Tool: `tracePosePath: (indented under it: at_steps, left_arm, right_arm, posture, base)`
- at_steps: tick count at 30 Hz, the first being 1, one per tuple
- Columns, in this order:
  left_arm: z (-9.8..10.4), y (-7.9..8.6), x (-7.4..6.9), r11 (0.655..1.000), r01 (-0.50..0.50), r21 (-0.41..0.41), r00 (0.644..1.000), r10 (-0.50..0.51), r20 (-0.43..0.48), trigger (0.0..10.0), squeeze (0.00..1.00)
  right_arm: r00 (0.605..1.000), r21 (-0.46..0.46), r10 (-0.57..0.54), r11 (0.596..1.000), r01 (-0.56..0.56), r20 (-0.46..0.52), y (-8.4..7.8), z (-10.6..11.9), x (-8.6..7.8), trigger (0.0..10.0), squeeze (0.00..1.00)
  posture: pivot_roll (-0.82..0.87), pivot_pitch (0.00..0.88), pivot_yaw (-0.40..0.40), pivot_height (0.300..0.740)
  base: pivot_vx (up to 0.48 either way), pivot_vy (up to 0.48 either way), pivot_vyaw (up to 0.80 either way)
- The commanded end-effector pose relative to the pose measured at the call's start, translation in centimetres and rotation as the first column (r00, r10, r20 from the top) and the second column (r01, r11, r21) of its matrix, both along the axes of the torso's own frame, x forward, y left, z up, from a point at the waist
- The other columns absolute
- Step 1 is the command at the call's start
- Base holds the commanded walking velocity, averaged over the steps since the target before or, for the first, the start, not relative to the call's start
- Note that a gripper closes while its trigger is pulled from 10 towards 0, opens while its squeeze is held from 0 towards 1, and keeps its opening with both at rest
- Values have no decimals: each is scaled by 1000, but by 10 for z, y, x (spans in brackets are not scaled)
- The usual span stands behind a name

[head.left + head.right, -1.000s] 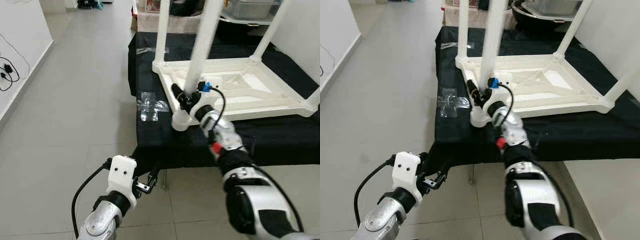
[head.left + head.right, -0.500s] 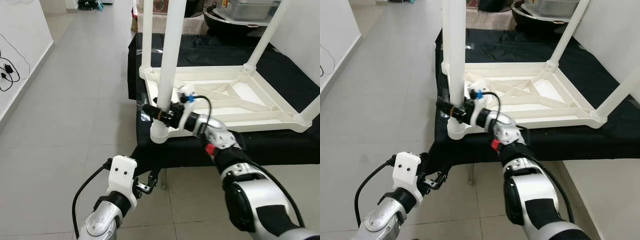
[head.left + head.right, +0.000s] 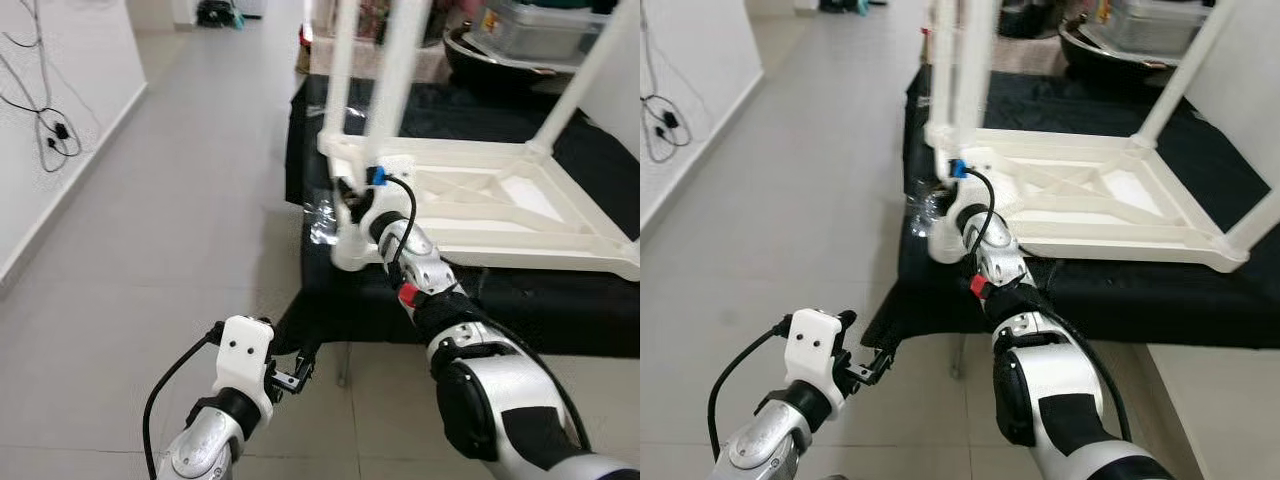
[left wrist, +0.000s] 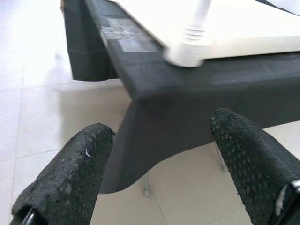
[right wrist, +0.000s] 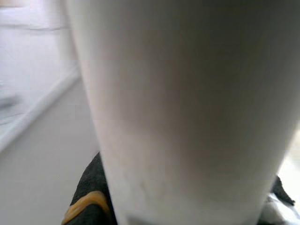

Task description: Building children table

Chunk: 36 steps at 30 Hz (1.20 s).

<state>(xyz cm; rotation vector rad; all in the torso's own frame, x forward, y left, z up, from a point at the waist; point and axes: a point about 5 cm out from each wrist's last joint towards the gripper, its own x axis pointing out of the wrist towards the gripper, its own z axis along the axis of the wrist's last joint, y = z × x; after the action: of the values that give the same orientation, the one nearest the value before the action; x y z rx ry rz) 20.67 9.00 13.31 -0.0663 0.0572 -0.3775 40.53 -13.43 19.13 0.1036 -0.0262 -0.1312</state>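
A white children's table (image 3: 500, 200) lies upside down on a black-draped platform, its legs pointing up. My right gripper (image 3: 350, 205) is shut on the lower end of the near-left table leg (image 3: 395, 70), just above the corner socket (image 3: 350, 250). In the right wrist view the white leg (image 5: 178, 108) sits close between the black fingers (image 5: 89, 201). My left gripper (image 3: 298, 368) hangs low over the floor in front of the platform, open and holding nothing. Its wide-apart fingers (image 4: 70, 178) frame the black cloth and the corner socket (image 4: 187, 51).
The black cloth (image 3: 520, 290) hangs down over the platform's front edge. A patch of clear tape (image 3: 322, 215) is stuck near its left corner. Grey tiled floor (image 3: 180, 230) opens to the left, up to a white wall with cables (image 3: 50, 130). Containers (image 3: 520, 35) stand behind the table.
The whole view has shifted, so the camera moved. My right wrist has swung around the leg's base while staying closed on it. The left arm looks unchanged.
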Motion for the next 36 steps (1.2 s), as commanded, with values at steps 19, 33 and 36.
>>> tracePosePath:
  at_steps: [19, 33, 36]
  left_arm:
    - [-3, -3, 0, 1000, 11, -1, 1000, -11, -13, 10000, 0]
    - [-2, -3, 2, 1000, 5, -4, 1000, -5, -12, 10000, 0]
    - [-2, -2, 2, 1000, 2, -4, 1000, -2, -12, 10000, 0]
  right_arm:
    - [916, 120, 354, 917, -379, 188, 21, 17, -3, 10000, 0]
    - [359, 17, 930, 358, -933, 84, 39, 13, -23, 10000, 0]
    - [296, -28, 954, 297, -954, 50, 51, 12, -25, 10000, 0]
  posture:
    - [78, 93, -102, 740]
    - [85, 105, -110, 740]
    - [86, 108, -112, 740]
  base:
    - [0, 0, 0]
    - [0, 0, 0]
    - [0, 0, 0]
